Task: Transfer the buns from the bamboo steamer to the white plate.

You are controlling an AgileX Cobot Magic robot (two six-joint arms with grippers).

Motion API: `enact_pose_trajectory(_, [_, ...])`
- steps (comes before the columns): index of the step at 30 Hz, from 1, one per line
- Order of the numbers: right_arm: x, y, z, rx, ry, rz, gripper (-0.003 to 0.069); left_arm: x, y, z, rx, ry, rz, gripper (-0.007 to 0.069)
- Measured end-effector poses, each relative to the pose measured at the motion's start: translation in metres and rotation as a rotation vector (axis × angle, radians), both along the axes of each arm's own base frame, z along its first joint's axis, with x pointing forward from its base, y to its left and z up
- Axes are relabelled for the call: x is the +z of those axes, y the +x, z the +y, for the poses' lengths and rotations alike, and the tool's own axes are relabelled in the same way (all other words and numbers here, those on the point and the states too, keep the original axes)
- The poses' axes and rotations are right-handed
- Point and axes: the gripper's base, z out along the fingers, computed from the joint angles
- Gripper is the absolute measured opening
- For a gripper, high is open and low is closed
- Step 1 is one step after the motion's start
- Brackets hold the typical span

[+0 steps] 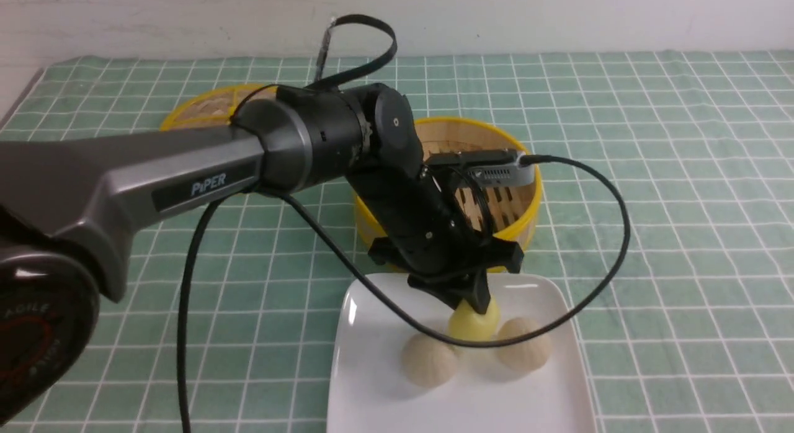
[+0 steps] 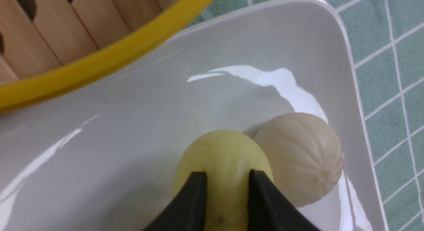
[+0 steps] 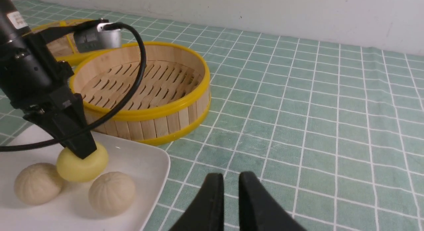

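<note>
My left gripper [image 1: 477, 309] [image 2: 228, 174] is opening at the top of the smooth yellow bun [image 1: 472, 324] [image 2: 225, 151] [image 3: 82, 164], which sits low on the white plate [image 1: 372, 389] [image 2: 132, 141] [image 3: 142, 164]. Two ribbed buns lie on the plate on either side of it: a pale one [image 1: 429, 361] [image 3: 38, 183] and a slightly darker one [image 1: 523, 352] [image 2: 298, 161] [image 3: 112, 193]. The bamboo steamer [image 1: 524, 228] [image 2: 99, 64] [image 3: 165, 121] stands just behind the plate, and its slatted floor shows no bun. My right gripper [image 3: 231, 176] hovers over the cloth to the right of the plate, partly open and empty.
The flat woven lid [image 1: 205, 107] [image 3: 63, 49] with a yellow rim lies at the back left behind my left arm. A black cable [image 1: 595, 284] loops from the left wrist over the plate's right side. A green checked cloth [image 1: 682, 234] covers the table.
</note>
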Motion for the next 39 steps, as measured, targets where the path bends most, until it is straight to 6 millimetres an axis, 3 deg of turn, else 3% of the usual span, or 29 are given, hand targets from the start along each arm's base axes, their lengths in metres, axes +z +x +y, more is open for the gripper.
enact_pose_trajectory(2, [0.001,-0.001,0.000,0.002,0.000,-0.002,0.0100,0.001,0.001,-0.001,0.014,-0.008,-0.011,0.0308])
enact_pose_trajectory(6, [0.011,-0.011,0.001,0.023,-0.007,-0.033,0.0101,0.004,0.002,0.001,0.014,-0.002,-0.027,0.0393])
enact_pose_trajectory(8, [0.019,-0.017,0.001,0.033,-0.015,-0.056,0.0101,0.009,0.001,0.003,0.009,0.001,-0.043,0.0414])
enact_pose_trajectory(13, [0.044,-0.048,0.002,0.077,-0.049,-0.132,0.0104,0.046,0.001,0.007,-0.012,-0.019,-0.147,0.0425])
enact_pose_trajectory(16, [0.044,-0.058,0.002,0.084,-0.024,-0.139,0.0104,0.070,0.001,0.010,-0.027,-0.022,-0.219,0.0378])
enact_pose_trajectory(19, [0.036,-0.054,0.003,0.068,0.046,-0.101,0.0101,0.083,-0.001,0.013,-0.040,-0.013,-0.257,0.0296])
enact_pose_trajectory(20, [0.034,-0.053,0.003,0.065,0.054,-0.092,0.0099,0.083,-0.001,0.013,-0.040,-0.011,-0.257,0.0289])
enact_pose_trajectory(22, [0.019,-0.042,0.001,0.028,0.089,-0.093,0.0057,0.085,-0.002,0.015,-0.049,0.001,-0.258,0.0195])
enact_pose_trajectory(27, [0.002,-0.025,-0.005,-0.053,0.123,-0.179,-0.0014,0.084,-0.004,0.016,-0.065,0.020,-0.244,0.0049])
enact_pose_trajectory(31, [-0.002,-0.021,-0.007,-0.079,0.133,-0.212,-0.0014,0.084,-0.003,0.016,-0.074,0.024,-0.249,0.0005])
enact_pose_trajectory(39, [-0.001,-0.021,-0.008,-0.088,0.136,-0.231,-0.0013,0.083,-0.004,0.016,-0.078,0.026,-0.249,0.0001])
